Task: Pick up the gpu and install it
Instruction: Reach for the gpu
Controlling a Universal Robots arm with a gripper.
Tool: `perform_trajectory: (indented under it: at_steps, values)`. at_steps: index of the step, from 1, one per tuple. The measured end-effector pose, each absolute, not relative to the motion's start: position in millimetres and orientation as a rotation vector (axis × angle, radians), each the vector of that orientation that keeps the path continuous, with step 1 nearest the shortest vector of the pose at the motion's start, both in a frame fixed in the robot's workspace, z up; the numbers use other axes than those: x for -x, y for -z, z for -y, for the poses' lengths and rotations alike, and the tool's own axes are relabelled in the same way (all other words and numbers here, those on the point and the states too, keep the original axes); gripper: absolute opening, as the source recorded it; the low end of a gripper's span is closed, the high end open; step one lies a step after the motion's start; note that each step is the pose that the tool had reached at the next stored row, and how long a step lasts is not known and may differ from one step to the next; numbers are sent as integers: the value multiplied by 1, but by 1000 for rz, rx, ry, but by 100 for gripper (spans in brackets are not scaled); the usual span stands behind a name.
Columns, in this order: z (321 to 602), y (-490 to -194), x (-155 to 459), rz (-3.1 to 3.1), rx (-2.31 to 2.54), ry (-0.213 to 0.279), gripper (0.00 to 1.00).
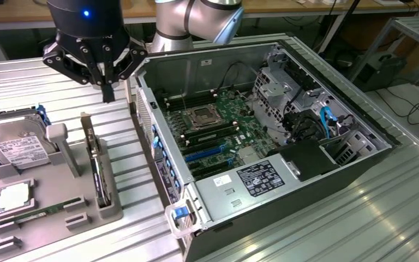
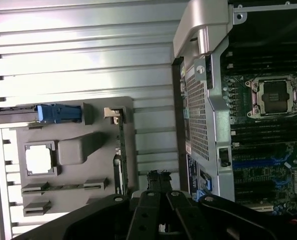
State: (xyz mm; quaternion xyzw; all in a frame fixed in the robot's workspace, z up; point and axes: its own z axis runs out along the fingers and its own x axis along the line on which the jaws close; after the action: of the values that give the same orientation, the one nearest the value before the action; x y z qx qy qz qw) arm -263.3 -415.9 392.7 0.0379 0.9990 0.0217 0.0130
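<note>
Item: gripper (image 1: 107,97), black, on a silver-grey arm; jaws together, holding nothing, tips pointing down over the ribbed metal bench (image 1: 326,229), between the grey holder tray (image 1: 53,177) and the open computer case (image 1: 195,71). Item: gpu (image 1: 96,164), standing on its edge in a slot of the holder tray, untouched, its pale bracket end (image 2: 113,114) nearest the gripper but apart from it. Same tray: hard drive (image 1: 17,144), processor chip (image 1: 13,197), memory stick (image 1: 39,214). Case lies open-side up, green motherboard (image 1: 213,128) exposed.
</note>
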Motion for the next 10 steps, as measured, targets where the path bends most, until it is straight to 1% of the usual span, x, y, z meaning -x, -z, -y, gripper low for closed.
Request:
perform_trajectory:
  at_steps: [10]
  values:
    - [422,-393,272,-3113,-118,-68,11]
